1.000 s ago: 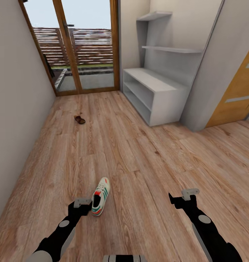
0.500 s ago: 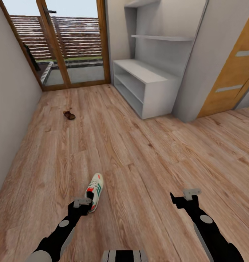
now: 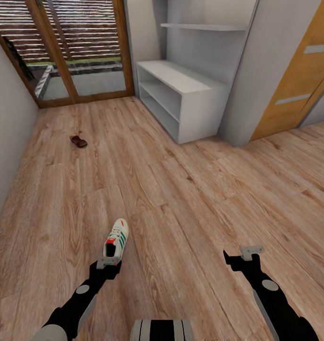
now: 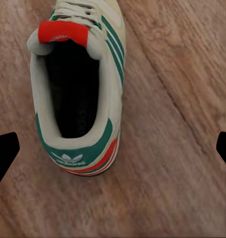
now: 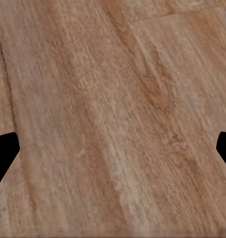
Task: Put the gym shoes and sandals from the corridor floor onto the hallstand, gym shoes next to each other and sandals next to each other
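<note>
One white gym shoe (image 3: 116, 237) with green stripes and a red tongue patch lies on the corridor floor (image 3: 181, 199), toe pointing away from me. My left gripper (image 3: 107, 263) hangs just above its heel. In the left wrist view the gym shoe (image 4: 76, 89) lies below the open left gripper (image 4: 113, 154), heel end nearest, with both dark fingertips (image 4: 4, 154) wide apart. My right gripper (image 3: 247, 253) is open over bare planks (image 5: 113, 124). A brown sandal (image 3: 78, 141) lies far off at the left. The hallstand (image 3: 190, 102) stands at the back right.
A glass door with a wooden frame (image 3: 72, 57) closes the corridor's far end. A grey wall (image 3: 5, 142) runs along the left. A grey pillar (image 3: 256, 76) and an orange-brown door (image 3: 299, 80) stand right of the hallstand.
The whole view has shifted up and left, so the camera has moved. The gym shoe now sits closer under my left gripper; both grippers hold the same pose.
</note>
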Tool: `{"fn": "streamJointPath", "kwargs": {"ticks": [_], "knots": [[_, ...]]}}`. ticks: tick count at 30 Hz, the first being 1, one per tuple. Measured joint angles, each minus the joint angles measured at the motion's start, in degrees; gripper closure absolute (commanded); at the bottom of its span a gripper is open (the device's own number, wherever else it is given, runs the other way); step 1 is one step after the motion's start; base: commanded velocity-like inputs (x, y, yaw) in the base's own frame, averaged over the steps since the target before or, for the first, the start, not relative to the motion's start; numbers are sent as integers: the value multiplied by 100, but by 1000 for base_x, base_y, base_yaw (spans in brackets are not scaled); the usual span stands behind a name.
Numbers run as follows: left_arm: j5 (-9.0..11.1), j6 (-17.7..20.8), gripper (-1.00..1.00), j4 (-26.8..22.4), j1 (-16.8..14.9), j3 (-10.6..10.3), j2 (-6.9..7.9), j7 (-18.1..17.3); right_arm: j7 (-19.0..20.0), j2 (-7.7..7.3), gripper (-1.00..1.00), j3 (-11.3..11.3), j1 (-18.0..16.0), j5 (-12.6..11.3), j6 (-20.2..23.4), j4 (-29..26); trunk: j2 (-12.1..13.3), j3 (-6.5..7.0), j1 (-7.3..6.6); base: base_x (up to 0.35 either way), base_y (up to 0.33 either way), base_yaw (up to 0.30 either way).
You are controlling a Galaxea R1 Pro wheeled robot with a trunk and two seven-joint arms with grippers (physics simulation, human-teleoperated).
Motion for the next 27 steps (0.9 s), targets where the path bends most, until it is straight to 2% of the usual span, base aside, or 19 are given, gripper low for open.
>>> {"fn": "streamJointPath", "kwargs": {"ticks": [9,22,27], "knots": [[-16,34,-100,-43,-58,19,21,-339,0,10,-100,0,0,0,0,0,0,-4,0,0,0,-7],[-12,-20,-100,-85,-72,56,44,-333,0,24,-100,16,0,0,8,0,0,-10,0,0,0,0],[10,-27,-100,-101,-73,60,127,-327,0,33,-100,26,0,0,9,0,0,-31,0,0,0,0]]}}
